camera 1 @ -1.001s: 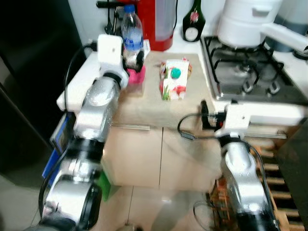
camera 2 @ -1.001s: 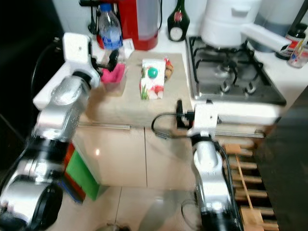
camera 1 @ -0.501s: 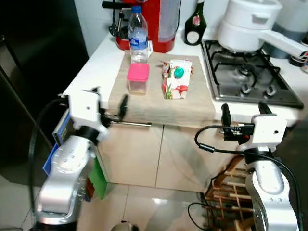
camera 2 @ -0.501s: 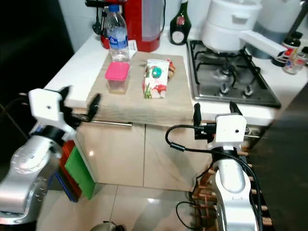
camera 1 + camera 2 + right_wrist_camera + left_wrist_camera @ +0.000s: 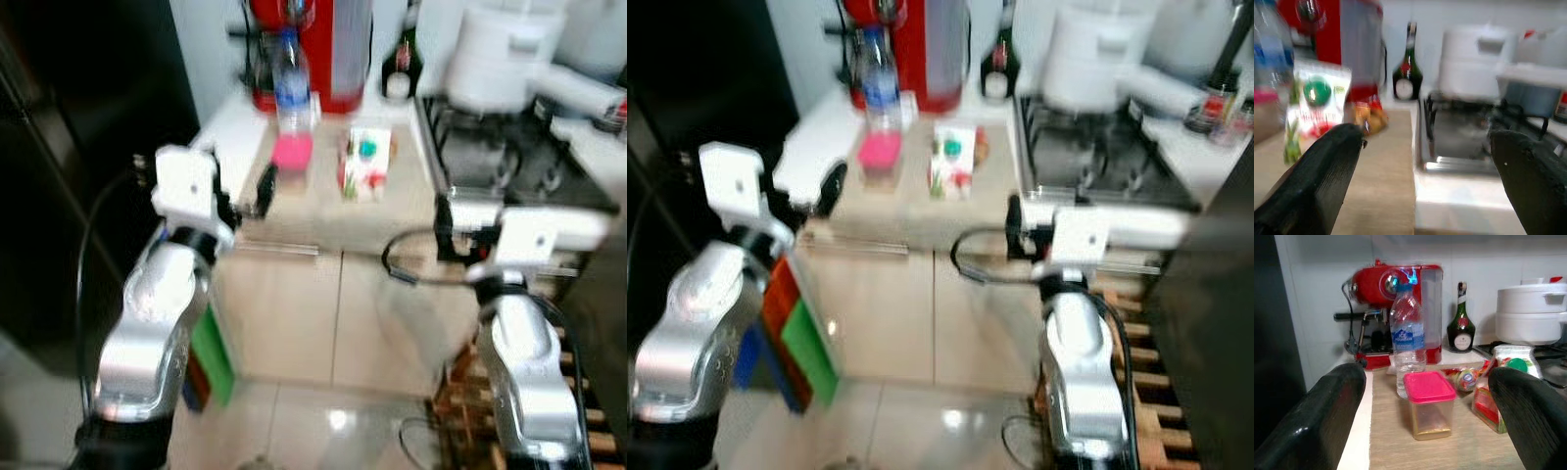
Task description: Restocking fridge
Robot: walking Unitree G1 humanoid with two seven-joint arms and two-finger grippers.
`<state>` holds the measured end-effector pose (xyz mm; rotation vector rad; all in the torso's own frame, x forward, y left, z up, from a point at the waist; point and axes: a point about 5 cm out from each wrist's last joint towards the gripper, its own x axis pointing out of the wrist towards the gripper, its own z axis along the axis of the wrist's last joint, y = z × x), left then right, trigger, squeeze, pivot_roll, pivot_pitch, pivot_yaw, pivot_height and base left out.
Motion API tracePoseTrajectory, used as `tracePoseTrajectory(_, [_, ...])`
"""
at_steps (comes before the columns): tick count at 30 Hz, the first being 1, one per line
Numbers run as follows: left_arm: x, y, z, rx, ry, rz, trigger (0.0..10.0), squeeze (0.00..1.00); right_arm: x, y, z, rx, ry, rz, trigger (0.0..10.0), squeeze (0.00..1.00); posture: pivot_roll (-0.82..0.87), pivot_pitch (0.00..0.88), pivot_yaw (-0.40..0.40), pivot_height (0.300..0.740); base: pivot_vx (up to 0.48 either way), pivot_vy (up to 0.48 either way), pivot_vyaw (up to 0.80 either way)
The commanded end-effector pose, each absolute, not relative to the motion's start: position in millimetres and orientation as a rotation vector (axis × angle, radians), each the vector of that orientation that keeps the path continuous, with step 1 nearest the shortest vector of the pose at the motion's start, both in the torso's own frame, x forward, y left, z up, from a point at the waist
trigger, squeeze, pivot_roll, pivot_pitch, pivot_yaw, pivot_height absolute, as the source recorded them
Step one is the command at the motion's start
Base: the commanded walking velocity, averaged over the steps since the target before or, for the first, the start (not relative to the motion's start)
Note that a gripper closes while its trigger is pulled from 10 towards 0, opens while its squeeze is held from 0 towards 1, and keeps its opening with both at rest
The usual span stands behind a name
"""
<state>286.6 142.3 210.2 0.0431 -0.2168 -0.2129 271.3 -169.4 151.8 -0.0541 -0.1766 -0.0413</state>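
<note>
On the wooden countertop (image 5: 323, 211) stand a clear water bottle (image 5: 290, 90), a small container with a pink lid (image 5: 291, 155) and a red-and-green carton (image 5: 367, 164). My left gripper (image 5: 241, 194) hovers open at the counter's front edge, short of the pink-lidded container (image 5: 1429, 404) and the bottle (image 5: 1407, 340), with nothing between its fingers. My right gripper (image 5: 466, 217) is open at the front edge too, further right. It faces the carton (image 5: 1315, 107) and the stove (image 5: 1459, 132). Both eye views are blurred.
A dark fridge (image 5: 78, 147) stands to the left of the counter. A red coffee machine (image 5: 323, 44), a dark green bottle (image 5: 1461, 322) and a white pot (image 5: 502, 67) on the gas stove (image 5: 509, 166) line the back. A wooden rack (image 5: 460, 392) sits low right.
My left gripper has drawn back from the pink-lidded container to the counter's front edge. The head camera has shifted and blurred. The items on the counter stay put.
</note>
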Motion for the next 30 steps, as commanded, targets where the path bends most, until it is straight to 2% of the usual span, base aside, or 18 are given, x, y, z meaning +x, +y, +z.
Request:
tracePoseTrajectory(1, [291.1, 147.2, 213.4, 0.052, -0.218, -0.182, 10.0, 0.0, 279.4, -164.5, 160.9, -0.041, -0.21, -0.021, 10.0, 0.09, 0.02, 0.0, 0.033, 0.74, 0.469, 0.0, 0.0])
tracePoseTrajectory(10, [297.9, 130.5, 231.9, 0.034, -0.302, -0.311, 10.0, 0.0, 283.2, -156.8, 163.8, -0.039, -0.231, 0.011, 10.0, 0.09, 0.03, 0.0, 0.023, 0.74, 0.475, 0.0, 0.0])
tracePoseTrajectory(13, [306.3, 123.5, 241.5, 0.089, -0.322, -0.336, 10.0, 0.0, 283.6, -156.3, 165.0, -0.041, -0.243, 0.009, 10.0, 0.1, 0.02, 0.0, 0.034, 0.74, 0.48, 0.0, 0.0])
tracePoseTrajectory(16, [312.0, 123.5, 244.7, 0.129, -0.32, -0.301, 10.0, 0.0, 283.7, -157.4, 165.2, -0.047, -0.244, -0.001, 10.0, 0.1, 0.01, 0.0, 0.041, 0.74, 0.0, 0.0, 0.0])
tracePoseTrajectory(18, [318.4, 129.7, 246.6, 0.093, -0.292, -0.247, 10.0, 0.0, 282.5, -158.7, 164.6, -0.046, -0.243, -0.015, 10.0, 0.11, 0.0, 0.0, 0.05, 0.74, 0.0, 0.0, 0.0])
tracePoseTrajectory(22, [320.1, 131.3, 249.3, 0.045, -0.258, -0.246, 10.0, 0.0, 280.7, -159.5, 163.9, -0.047, -0.243, -0.021, 10.0, 0.1, 0.0, 0.0, 0.051, 0.74, 0.0, 0.0, 0.0])
tracePoseTrajectory(30, [320.6, 129.3, 239.5, -0.066, -0.126, -0.235, 10.0, 0.0, 277.3, -157.7, 158.5, -0.073, -0.21, 0.005, 10.0, 0.1, 0.0, 0.0, 0.006, 0.74, 0.0, 0.0, 0.0])
